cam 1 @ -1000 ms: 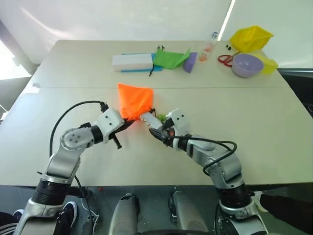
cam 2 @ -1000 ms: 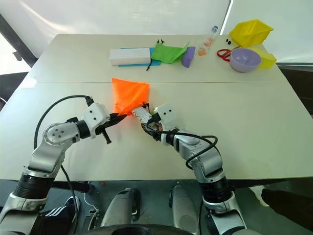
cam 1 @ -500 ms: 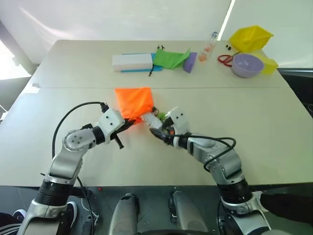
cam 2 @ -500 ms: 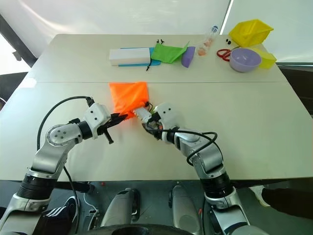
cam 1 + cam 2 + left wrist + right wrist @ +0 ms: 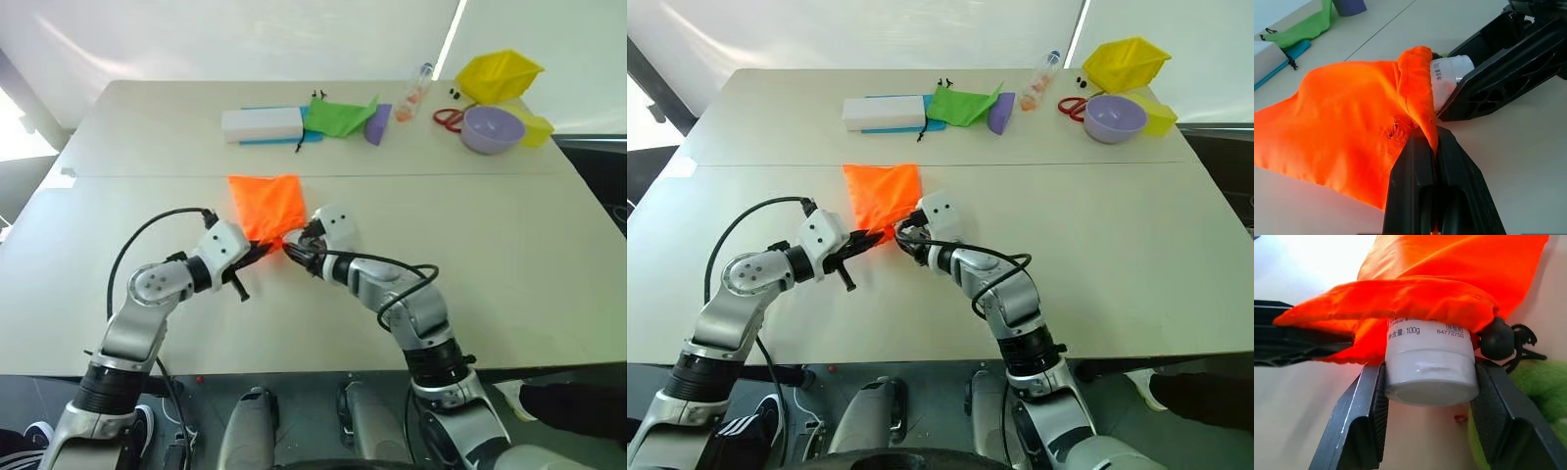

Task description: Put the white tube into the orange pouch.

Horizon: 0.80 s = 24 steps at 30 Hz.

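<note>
beige table (image 5: 509,235), white backdrop (image 5: 245,39), orange pouch (image 5: 265,204)

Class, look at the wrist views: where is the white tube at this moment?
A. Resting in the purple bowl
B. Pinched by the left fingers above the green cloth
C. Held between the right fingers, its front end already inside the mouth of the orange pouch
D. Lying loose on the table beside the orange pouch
C: the white tube sits between the right fingers, its printed end under the rim of the orange pouch.
</note>
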Available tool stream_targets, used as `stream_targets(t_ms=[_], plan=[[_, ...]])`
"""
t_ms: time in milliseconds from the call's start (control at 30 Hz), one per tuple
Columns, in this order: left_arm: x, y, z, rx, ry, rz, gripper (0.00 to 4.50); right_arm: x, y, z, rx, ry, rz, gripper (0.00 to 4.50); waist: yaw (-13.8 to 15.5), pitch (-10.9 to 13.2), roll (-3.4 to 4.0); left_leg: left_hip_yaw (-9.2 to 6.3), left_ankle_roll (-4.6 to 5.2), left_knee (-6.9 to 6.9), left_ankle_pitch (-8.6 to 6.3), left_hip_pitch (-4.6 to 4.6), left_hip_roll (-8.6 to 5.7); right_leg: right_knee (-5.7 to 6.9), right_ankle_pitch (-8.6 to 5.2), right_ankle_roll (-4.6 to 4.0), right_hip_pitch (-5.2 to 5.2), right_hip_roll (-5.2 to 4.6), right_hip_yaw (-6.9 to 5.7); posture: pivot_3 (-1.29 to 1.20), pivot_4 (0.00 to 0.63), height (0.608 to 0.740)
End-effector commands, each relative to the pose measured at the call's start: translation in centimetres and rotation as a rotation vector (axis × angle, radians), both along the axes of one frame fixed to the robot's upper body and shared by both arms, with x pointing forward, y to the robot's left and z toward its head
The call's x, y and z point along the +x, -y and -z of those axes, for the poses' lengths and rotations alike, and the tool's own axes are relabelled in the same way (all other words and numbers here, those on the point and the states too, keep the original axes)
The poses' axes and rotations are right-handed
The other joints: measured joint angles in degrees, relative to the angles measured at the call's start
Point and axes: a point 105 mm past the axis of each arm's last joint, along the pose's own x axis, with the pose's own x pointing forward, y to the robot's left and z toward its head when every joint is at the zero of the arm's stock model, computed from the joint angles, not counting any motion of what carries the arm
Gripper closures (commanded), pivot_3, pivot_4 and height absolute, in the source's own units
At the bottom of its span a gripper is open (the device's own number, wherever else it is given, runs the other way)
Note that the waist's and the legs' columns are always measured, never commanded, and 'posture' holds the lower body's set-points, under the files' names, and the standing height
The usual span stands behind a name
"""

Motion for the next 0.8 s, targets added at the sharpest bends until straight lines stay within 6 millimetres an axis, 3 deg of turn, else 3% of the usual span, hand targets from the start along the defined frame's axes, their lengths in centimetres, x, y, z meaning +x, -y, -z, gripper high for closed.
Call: stream_targets(t_ms=[33, 533, 800], plan=[[-0.2, 0.3, -1.2, -0.024, 0.042, 0.015, 4.50, 0.8, -0.6, -1.2, 0.021, 0.038, 0.017, 2.70, 0.0, 0.0, 0.00, -0.01, 0.00, 0.00, 0.00, 0.01, 0.00, 0.01, 0.00, 0.00, 0.00, 0.01, 0.00, 0.00, 0.150, 0.740], [-0.2, 0.9, -1.8, -0.062, 0.044, 0.018, 4.50, 2.7, -3.9, -1.0, -0.027, 0.111, -0.010, 2.70, -1.1, 0.0, 0.00, -0.01, 0.00, 0.01, 0.00, 0.05, 0.01, 0.03, 0.03, -0.04, 0.02, 0.01, 0.01, 0.00, 0.150, 0.740], [-0.3, 1.0, -1.7, -0.062, 0.043, 0.011, 4.50, 1.0, -5.3, 0.9, -0.092, 0.081, -0.157, 2.70, -1.4, 0.0, 0.01, -0.03, 0.00, -0.01, 0.00, 0.07, 0.01, 0.04, 0.03, -0.04, 0.03, 0.02, 0.00, 0.00, 0.150, 0.740]])
